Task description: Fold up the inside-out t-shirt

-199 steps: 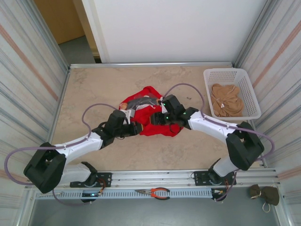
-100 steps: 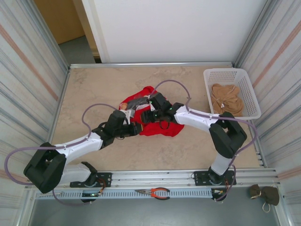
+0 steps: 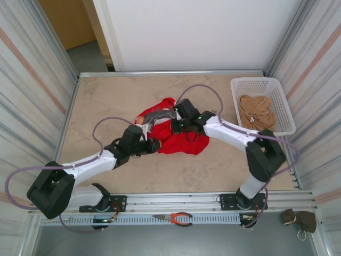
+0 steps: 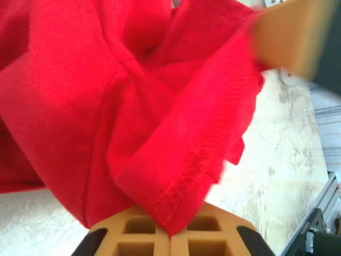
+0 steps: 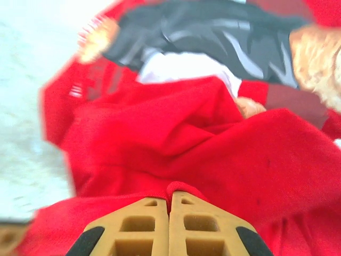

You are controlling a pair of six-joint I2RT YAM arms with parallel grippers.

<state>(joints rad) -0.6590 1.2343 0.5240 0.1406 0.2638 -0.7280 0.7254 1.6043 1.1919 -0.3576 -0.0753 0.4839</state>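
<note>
At the middle of the marbled desk (image 3: 106, 101), a red t-shirt (image 3: 178, 140) lies in a crumpled heap, a grey and white print (image 3: 157, 117) showing on its upper left part. Both arms reach in over the heap from the near edge.

The left tool (image 3: 154, 145) sits at the heap's lower left edge. Its wrist camera shows the tan fingers (image 4: 138, 234) clenched on a stitched hem, which drops down between them while the rest of the red cloth bunches up above. Bare desk shows to the right of the cloth in that view.

The right tool (image 3: 173, 127) sits on the upper middle of the heap, close beside the print. Its wrist camera shows the two tan fingers (image 5: 144, 221) pressed flat together, grasping a small ridge of red cloth that rises over their tips. Beyond it lie more red folds and the grey and white print, somewhat blurred.

The two tools are near each other, the right one farther from the arm bases than the left.

Well apart, in the far right corner of the desk, stands a white basket (image 3: 254, 79) holding a bundle of tan cloth (image 3: 257, 113). Pliers (image 3: 178, 217) with red handles lie on the metal rail between the arm bases.
</note>
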